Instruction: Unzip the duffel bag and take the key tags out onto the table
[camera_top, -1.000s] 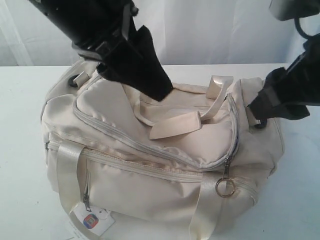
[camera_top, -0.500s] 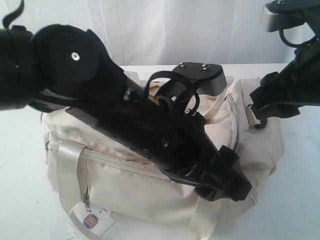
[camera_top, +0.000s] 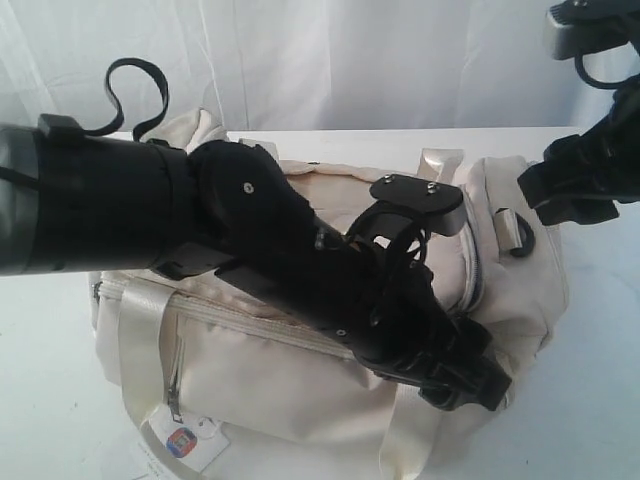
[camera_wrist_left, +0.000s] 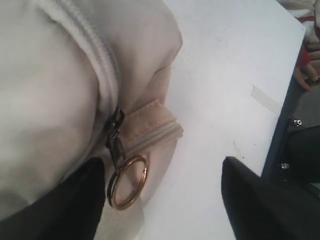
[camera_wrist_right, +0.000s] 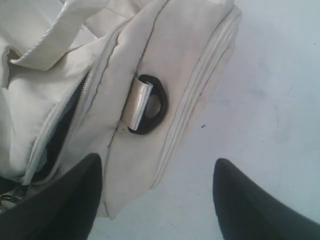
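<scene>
The cream duffel bag (camera_top: 300, 370) lies on the white table (camera_top: 600, 340). My left arm reaches across its top, and my left gripper (camera_top: 468, 388) is down at its front right corner. In the left wrist view the left gripper (camera_wrist_left: 160, 210) is open, and the brass ring on the zip pull (camera_wrist_left: 127, 182) hangs just inside one finger (camera_wrist_left: 75, 210). My right gripper (camera_wrist_right: 155, 200) is open beside the bag's end, near a black strap ring (camera_wrist_right: 147, 105). The zip (camera_wrist_right: 60, 130) gapes a little there, dark inside. The key tags are hidden.
A paper hangtag (camera_top: 180, 440) lies at the bag's front left corner. A webbing handle (camera_top: 145, 340) runs down the front. The table's edge (camera_wrist_left: 280, 100) is close to the left gripper, with dark equipment beyond it. A white curtain hangs behind.
My left arm has swung down across the bag from its back left to the zip ring at the front right. The right gripper has drawn slightly away from the bag's end.
</scene>
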